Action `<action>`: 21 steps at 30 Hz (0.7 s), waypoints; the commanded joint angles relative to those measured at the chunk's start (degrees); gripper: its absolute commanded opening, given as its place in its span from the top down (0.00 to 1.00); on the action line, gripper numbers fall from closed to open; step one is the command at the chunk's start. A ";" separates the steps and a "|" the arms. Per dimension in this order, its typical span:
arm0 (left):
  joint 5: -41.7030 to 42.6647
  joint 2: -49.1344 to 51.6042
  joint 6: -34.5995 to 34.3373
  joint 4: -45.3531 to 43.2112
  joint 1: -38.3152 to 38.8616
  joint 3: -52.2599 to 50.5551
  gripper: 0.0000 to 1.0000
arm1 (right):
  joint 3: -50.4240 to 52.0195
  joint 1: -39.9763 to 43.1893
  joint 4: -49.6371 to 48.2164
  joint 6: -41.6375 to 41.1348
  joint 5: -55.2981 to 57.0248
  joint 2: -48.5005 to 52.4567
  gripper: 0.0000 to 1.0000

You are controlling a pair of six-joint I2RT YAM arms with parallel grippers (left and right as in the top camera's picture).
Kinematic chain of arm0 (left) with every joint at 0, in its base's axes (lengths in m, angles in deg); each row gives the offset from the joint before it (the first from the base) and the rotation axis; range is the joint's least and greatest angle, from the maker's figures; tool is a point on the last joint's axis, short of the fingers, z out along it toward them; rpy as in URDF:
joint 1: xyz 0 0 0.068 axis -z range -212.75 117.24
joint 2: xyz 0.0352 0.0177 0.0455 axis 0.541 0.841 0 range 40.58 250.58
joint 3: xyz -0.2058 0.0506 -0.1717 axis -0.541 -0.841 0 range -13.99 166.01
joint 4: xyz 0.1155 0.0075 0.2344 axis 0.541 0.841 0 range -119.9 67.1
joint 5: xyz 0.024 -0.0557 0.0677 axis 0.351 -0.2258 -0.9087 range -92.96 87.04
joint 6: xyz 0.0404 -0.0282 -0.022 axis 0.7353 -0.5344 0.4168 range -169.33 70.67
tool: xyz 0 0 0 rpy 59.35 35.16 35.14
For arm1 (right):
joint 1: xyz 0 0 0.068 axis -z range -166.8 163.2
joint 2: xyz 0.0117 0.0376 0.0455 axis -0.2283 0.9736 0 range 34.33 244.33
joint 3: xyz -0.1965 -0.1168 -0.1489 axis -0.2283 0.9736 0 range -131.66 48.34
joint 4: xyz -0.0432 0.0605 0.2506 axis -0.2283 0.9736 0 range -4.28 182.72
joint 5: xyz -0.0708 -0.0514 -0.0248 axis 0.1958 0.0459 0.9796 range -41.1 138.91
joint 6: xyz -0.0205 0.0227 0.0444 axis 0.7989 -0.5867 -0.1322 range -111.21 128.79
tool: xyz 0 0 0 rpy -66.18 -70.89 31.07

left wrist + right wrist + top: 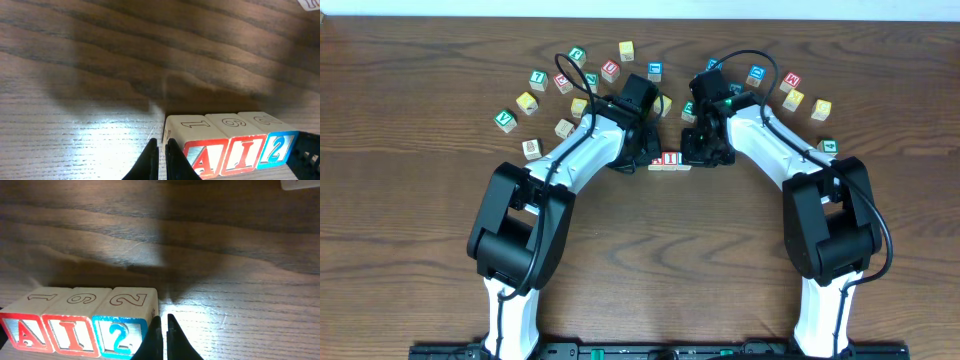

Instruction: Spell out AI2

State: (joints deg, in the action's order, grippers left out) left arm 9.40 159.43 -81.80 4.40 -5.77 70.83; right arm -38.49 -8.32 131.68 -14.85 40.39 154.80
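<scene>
- The A cube [200,152], I cube [245,147] and 2 cube [277,145] stand side by side, touching, in that order. They are near the middle of the table [420,190], and from the near edge they read A-I-2.
- The row's long axis runs parallel to the table's near edge, with the A end toward my left arm and the 2 end toward my right.
- The left gripper [161,150] has its fingers pressed together and holds nothing. Its tips are low at the A cube's outer face.
- The right gripper [163,325] is likewise pressed together and empty, with its tips at the 2 cube's outer face.
- The two claws bracket the row end to end, each arm nearest its own end cube.
- The wrist views are too close to tell whether either tip actually touches its cube or stands just beside it.
- The loose cubes [537,79] lie scattered toward the far edge, apart from the row.
- Judgement: the word looks finished. I would back each claw away outward along the row's axis or straight up, never across it, since a sideways drag could split the line.
</scene>
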 commanded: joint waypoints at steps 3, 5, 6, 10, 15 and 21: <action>1.99 1.09 1.18 0.68 0.81 -0.26 0.92 | -0.13 0.09 -0.11 1.36 -1.92 -1.75 0.99; 1.99 1.09 1.40 0.94 0.79 -0.26 0.92 | -0.13 0.13 -0.07 1.70 -1.90 -1.75 0.99; 1.97 1.09 1.44 1.03 0.79 -0.26 0.92 | -0.15 0.13 -0.07 2.05 -1.92 -1.75 0.99; 1.46 1.09 2.16 1.29 0.50 -0.26 0.92 | -0.33 0.22 0.35 2.56 -1.57 -1.75 0.99; 0.48 1.09 2.40 1.42 -0.02 -0.26 0.92 | -0.50 0.22 1.66 2.93 0.50 -1.75 0.99; 0.02 1.09 3.76 1.42 -0.57 -0.26 0.92 | -0.50 0.22 2.43 3.04 2.51 -1.75 0.99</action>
State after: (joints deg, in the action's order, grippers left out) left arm 10.01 159.43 -79.50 5.65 -5.75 70.83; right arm -38.49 -8.19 133.90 -12.81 41.27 154.80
